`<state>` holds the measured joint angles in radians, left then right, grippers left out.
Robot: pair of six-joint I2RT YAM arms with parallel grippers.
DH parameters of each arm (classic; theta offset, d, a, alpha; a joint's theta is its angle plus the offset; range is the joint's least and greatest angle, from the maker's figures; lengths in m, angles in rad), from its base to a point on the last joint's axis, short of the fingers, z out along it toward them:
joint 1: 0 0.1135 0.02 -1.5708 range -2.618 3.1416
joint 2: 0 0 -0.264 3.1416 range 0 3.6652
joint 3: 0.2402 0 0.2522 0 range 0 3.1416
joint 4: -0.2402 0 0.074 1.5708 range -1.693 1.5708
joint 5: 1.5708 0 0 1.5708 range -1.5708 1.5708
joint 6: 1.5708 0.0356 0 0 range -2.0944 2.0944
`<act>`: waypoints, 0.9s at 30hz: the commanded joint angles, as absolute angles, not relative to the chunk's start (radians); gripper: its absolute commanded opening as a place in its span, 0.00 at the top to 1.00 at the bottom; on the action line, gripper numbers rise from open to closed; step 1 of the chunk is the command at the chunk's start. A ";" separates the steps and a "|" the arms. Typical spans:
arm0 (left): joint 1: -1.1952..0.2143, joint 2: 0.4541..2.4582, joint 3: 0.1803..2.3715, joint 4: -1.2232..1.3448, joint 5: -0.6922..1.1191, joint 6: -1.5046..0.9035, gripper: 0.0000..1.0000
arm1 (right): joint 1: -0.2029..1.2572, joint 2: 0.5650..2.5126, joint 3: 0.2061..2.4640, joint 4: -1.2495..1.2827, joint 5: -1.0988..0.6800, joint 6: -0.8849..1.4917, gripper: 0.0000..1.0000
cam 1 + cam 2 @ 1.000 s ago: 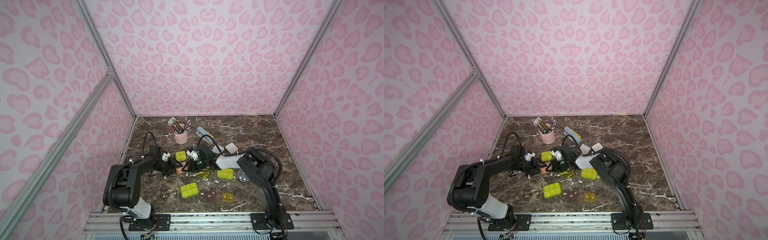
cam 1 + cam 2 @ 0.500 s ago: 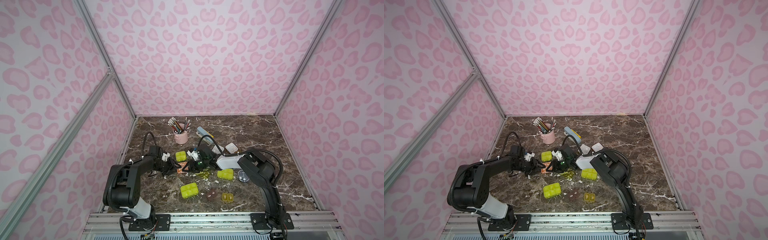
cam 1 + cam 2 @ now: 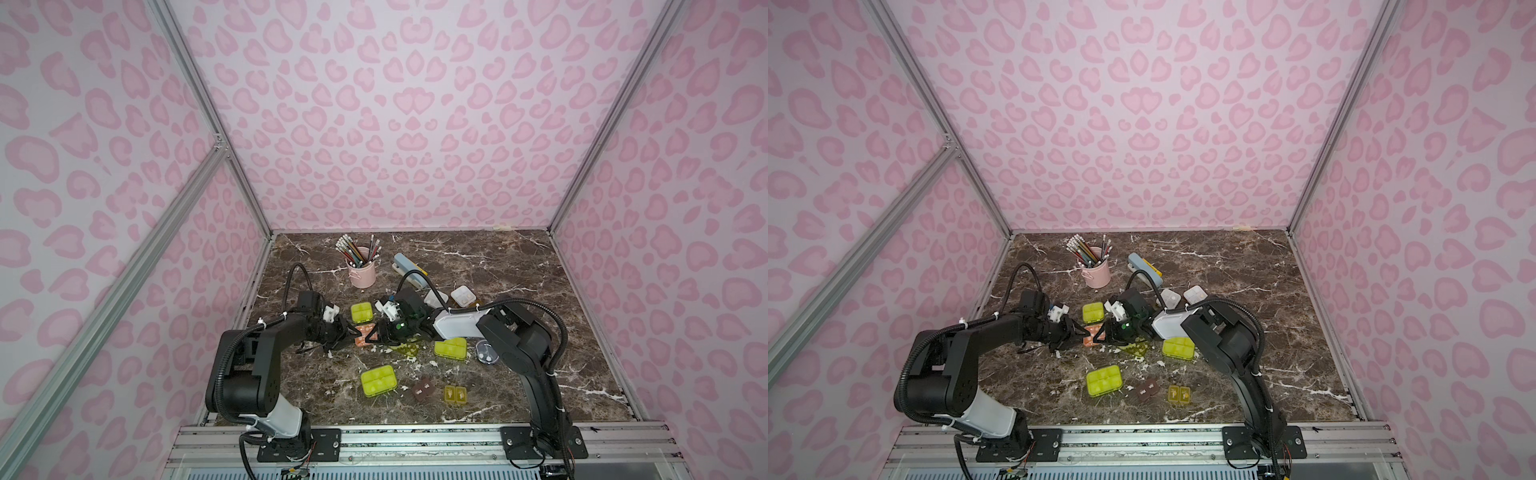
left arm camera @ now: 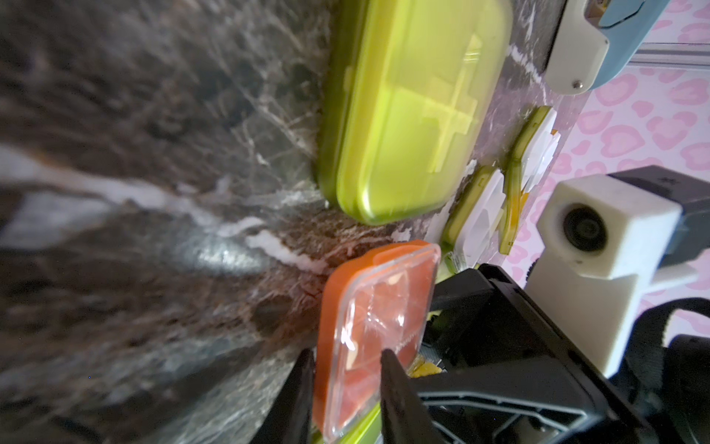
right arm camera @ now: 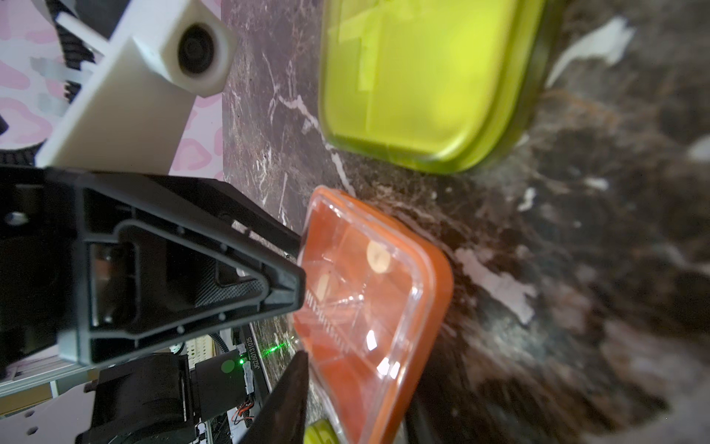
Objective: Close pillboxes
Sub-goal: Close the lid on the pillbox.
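Note:
A salmon pillbox (image 3: 362, 332) with a clear lid sits tilted at the centre of the marble table, and both grippers hold it from opposite sides. My left gripper (image 4: 345, 388) is shut on it, one finger on each face of the salmon pillbox (image 4: 369, 323). My right gripper (image 5: 353, 407) pinches the other end of the salmon pillbox (image 5: 369, 292); its far finger is mostly hidden behind the box. A closed lime pillbox (image 3: 361, 312) lies just behind them. Two more lime pillboxes (image 3: 451, 348) (image 3: 378, 380), a brown one (image 3: 424, 389) and an amber one (image 3: 456, 393) lie nearer the front.
A pink pencil cup (image 3: 362, 272) and a blue-grey stapler (image 3: 409, 266) stand at the back. Two white pillboxes (image 3: 463, 296) lie behind my right arm, and a round grey one (image 3: 487, 357) lies beside it. A loose translucent lime lid (image 3: 409, 348) lies under the right wrist.
My left gripper's jaws have closed onto the salmon pillbox. Both arms have barely shifted, and the right gripper's hold looks the same.

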<state>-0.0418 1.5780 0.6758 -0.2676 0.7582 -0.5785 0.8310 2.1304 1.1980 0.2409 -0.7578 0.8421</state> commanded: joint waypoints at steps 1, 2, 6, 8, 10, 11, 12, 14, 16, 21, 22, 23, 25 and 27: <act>-0.048 1.573 0.676 -0.272 0.798 -0.574 0.69 | 0.840 2.132 1.192 0.263 -0.765 0.825 0.61; -0.048 1.573 0.676 -0.274 0.796 -0.574 0.68 | 0.841 2.132 1.192 0.263 -0.765 0.825 0.60; -0.047 1.577 0.682 -0.284 0.790 -0.570 0.66 | 0.840 2.134 1.192 0.264 -0.766 0.827 0.60; -0.046 1.575 0.682 -0.285 0.789 -0.569 0.61 | 0.841 2.134 1.192 0.264 -0.765 0.827 0.60; -0.048 1.577 0.683 -0.287 0.787 -0.568 0.60 | 0.842 2.135 1.192 0.267 -0.765 0.827 0.60; -0.047 1.578 0.684 -0.288 0.786 -0.569 0.60 | 0.842 2.135 1.192 0.267 -0.765 0.827 0.60; -0.048 1.578 0.683 -0.289 0.787 -0.568 0.60 | 0.842 2.135 1.192 0.267 -0.765 0.827 0.60; -0.048 1.579 0.685 -0.288 0.787 -0.569 0.59 | 0.842 2.135 1.192 0.266 -0.765 0.827 0.59; -0.047 1.579 0.685 -0.290 0.787 -0.569 0.59 | 0.842 2.135 1.192 0.267 -0.765 0.827 0.59; -0.047 1.579 0.686 -0.292 0.784 -0.568 0.58 | 0.842 2.134 1.192 0.267 -0.765 0.830 0.59; -0.048 1.579 0.686 -0.291 0.784 -0.567 0.58 | 0.842 2.134 1.190 0.267 -0.764 0.828 0.58; -0.047 1.578 0.687 -0.295 0.783 -0.566 0.57 | 0.842 2.134 1.190 0.267 -0.764 0.828 0.58; -0.047 1.578 0.687 -0.294 0.782 -0.566 0.56 | 0.844 2.134 1.190 0.266 -0.764 0.828 0.57; -0.047 1.578 0.687 -0.295 0.782 -0.566 0.54 | 0.843 2.135 1.192 0.266 -0.762 0.829 0.56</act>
<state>-0.0467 1.5784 0.6773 -0.2909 0.7628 -0.5777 0.8406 2.1300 1.1969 0.2481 -0.7597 0.8349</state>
